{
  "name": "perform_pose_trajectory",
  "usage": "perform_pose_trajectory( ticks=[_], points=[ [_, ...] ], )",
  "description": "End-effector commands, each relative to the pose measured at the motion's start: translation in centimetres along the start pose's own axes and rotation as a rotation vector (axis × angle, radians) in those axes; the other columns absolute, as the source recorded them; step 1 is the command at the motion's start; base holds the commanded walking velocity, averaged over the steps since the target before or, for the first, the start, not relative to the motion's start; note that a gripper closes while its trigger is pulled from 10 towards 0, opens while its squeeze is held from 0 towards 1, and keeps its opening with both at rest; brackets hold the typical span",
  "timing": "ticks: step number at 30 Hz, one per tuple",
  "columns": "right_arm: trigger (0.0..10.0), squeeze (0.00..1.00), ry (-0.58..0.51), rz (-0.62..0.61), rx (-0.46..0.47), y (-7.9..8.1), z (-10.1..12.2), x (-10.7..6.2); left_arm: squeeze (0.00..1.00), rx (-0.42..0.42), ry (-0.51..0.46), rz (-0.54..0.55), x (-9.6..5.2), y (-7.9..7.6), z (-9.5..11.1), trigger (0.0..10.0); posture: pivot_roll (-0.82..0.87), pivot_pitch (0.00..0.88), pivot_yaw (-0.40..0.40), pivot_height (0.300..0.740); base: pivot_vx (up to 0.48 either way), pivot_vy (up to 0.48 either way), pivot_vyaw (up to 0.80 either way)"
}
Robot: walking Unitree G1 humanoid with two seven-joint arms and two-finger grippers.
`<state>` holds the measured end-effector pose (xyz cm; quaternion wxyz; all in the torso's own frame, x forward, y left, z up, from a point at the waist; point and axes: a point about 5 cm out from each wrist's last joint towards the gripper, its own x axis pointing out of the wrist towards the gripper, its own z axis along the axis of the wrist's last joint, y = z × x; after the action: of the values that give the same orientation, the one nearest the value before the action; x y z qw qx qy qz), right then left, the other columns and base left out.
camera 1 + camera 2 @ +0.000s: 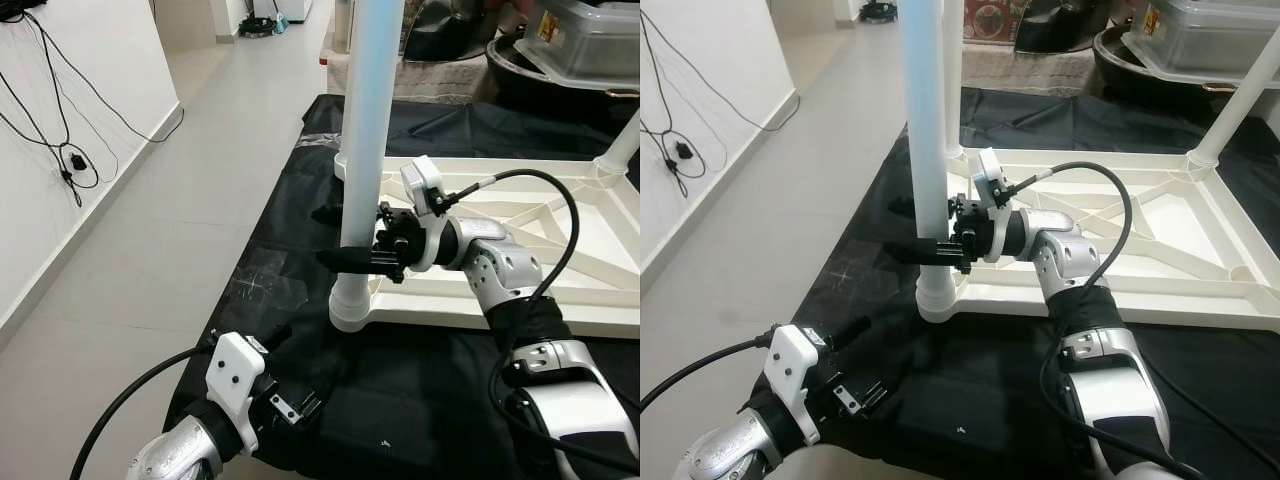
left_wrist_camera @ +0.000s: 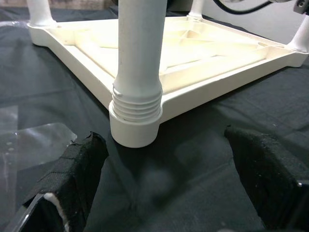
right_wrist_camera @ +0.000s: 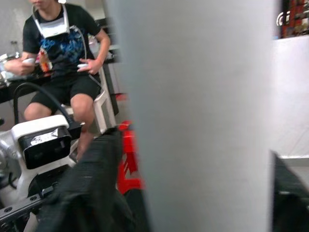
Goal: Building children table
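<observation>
The white children's table (image 1: 560, 300) lies upside down on a black cloth (image 1: 400, 400). A white leg (image 1: 365, 150) stands upright in its near left corner socket, with the threaded collar (image 2: 136, 104) showing above the socket. My right gripper (image 1: 330, 236) is open around this leg about a third of the way up, one black finger on each side. In the right wrist view the leg (image 3: 193, 116) sits between the fingers (image 3: 96, 183). My left gripper (image 1: 295, 372) hovers low over the cloth in front of the socket, open, with nothing between its fingers (image 2: 72, 179).
Three more legs (image 1: 952, 80) (image 1: 1240, 100) stand in the other corners. A clear plastic bin (image 1: 590, 40) sits behind the cloth at right. Tiled floor (image 1: 150, 260) and wall cables (image 1: 70, 160) are to the left. A seated person (image 3: 63, 48) is in the right wrist view.
</observation>
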<state>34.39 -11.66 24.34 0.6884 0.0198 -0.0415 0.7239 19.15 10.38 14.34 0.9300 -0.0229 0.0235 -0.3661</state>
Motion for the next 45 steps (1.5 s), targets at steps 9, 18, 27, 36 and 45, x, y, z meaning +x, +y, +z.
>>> perform_pose_trajectory(
  ticks=[9, 18, 27, 36, 45],
  points=[
    [0.0, 0.00, -0.010, 0.025, -0.017, 0.9, -1.2, 1.1, 0.00, -0.003, 0.002, -0.005, -0.2, 0.0, 0.1, 10.0, 0.20, 0.121, -0.006, 0.740, 0.000, 0.000, 0.00],
    [0.0, 0.00, -0.060, -0.462, -0.029, 1.2, -2.9, -0.7, 0.00, 0.019, 0.001, 0.032, 0.0, 0.9, 0.0, 10.0, 0.16, 0.106, 0.004, 0.740, 0.000, 0.000, 0.00],
    [0.0, 0.00, -0.009, -1.489, -0.111, 2.2, -5.3, -4.4, 0.00, 0.028, 0.000, 0.022, 0.6, 1.2, -0.1, 10.0, 0.14, 0.101, 0.015, 0.740, 0.000, 0.000, 0.00],
    [0.0, 0.00, -0.059, -1.975, 0.053, 3.9, -5.8, -3.0, 0.00, 0.032, -0.001, 0.027, 0.8, 1.3, -0.2, 10.0, 0.14, 0.094, 0.008, 0.740, 0.000, 0.000, 0.00],
    [10.0, 0.00, -0.061, -1.890, 0.142, 3.6, -6.8, 0.4, 0.00, 0.037, 0.000, 0.031, 0.9, 1.4, -0.3, 10.0, 0.14, 0.097, 0.010, 0.740, 0.000, 0.000, 0.00]
  ],
)
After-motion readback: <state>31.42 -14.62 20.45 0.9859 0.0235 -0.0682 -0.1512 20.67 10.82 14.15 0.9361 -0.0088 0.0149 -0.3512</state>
